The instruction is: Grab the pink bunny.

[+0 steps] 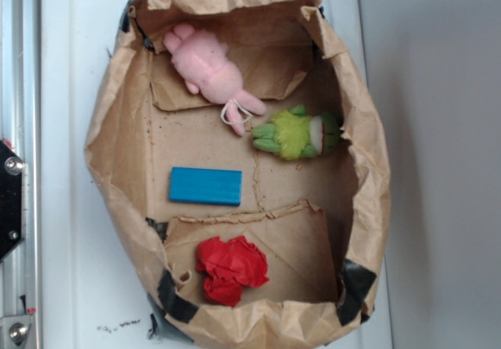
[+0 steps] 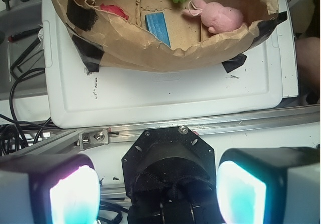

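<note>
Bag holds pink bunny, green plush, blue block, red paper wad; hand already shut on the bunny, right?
Not quite. The contents are right, but the hand is open and outside the paper bag, holding nothing. The wrist view shows the pink bunny lying untouched inside the bag.

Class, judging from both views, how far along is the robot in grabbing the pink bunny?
Nothing is done yet. The pink bunny lies untouched inside the paper bag, beside the green plush toy. The tool is open and empty, well outside the bag. Reaching in, closing on the bunny and lifting all remain.
</note>
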Robot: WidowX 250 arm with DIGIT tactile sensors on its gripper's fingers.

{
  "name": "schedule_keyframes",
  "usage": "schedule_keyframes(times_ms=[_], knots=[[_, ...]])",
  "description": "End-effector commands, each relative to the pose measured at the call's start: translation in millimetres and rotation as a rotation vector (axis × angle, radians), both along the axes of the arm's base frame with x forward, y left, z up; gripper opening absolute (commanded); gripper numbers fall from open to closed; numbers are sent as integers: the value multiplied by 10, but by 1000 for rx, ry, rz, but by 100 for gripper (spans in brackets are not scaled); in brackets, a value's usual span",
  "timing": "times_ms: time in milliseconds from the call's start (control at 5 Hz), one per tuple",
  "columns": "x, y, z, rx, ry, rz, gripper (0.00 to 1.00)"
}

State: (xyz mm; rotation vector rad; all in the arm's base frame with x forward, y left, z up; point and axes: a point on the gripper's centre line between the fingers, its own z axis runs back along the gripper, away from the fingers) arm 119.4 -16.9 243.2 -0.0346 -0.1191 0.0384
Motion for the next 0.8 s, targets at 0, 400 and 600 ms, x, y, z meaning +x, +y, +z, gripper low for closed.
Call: schedule_keyframes(times_ms=[0,400,600], knots=[[0,0,0,0,0,0,100],[908,345,-128,11,-104,-52,100],[1118,448,-306,59,-175,-74,100]])
